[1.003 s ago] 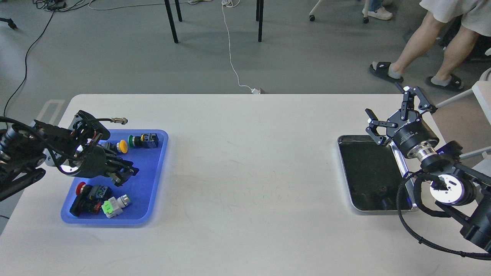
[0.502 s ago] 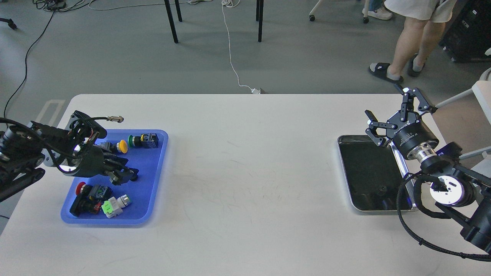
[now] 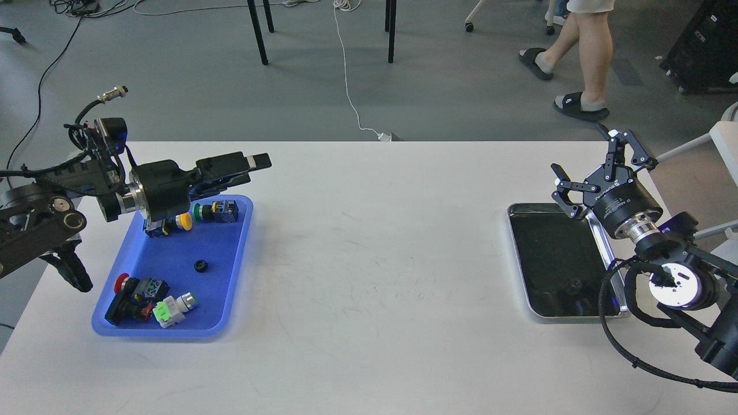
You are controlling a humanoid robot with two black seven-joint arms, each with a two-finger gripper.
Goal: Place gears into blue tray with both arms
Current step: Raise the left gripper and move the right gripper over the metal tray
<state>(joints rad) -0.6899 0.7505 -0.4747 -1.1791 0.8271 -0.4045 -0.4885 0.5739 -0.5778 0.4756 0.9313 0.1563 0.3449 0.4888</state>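
Note:
One gear (image 3: 200, 266), a tiny black toothed ring, lies loose on the floor of the blue tray (image 3: 236, 253) near its middle. My left gripper (image 3: 253, 167) is raised above the tray's far right corner, pointing right, its fingers wide open with nothing between them. My right gripper (image 3: 583, 157) hovers open over the far right corner of the steel tray (image 3: 515, 253), fingers spread and empty. A small dark round thing (image 3: 575, 284), possibly the other gear, rests on the steel tray's black floor.
The blue tray also holds a yellow-capped button (image 3: 183, 220), a green-capped switch (image 3: 216, 211), a red-capped switch (image 3: 135, 291) and a green-and-white connector (image 3: 170, 308). A person's legs (image 3: 588, 63) move beyond the table's far edge.
My left gripper has lifted out of the blue tray and swung up and to the right, leaving a gear on the tray floor. The right arm barely moved. The person walked left.

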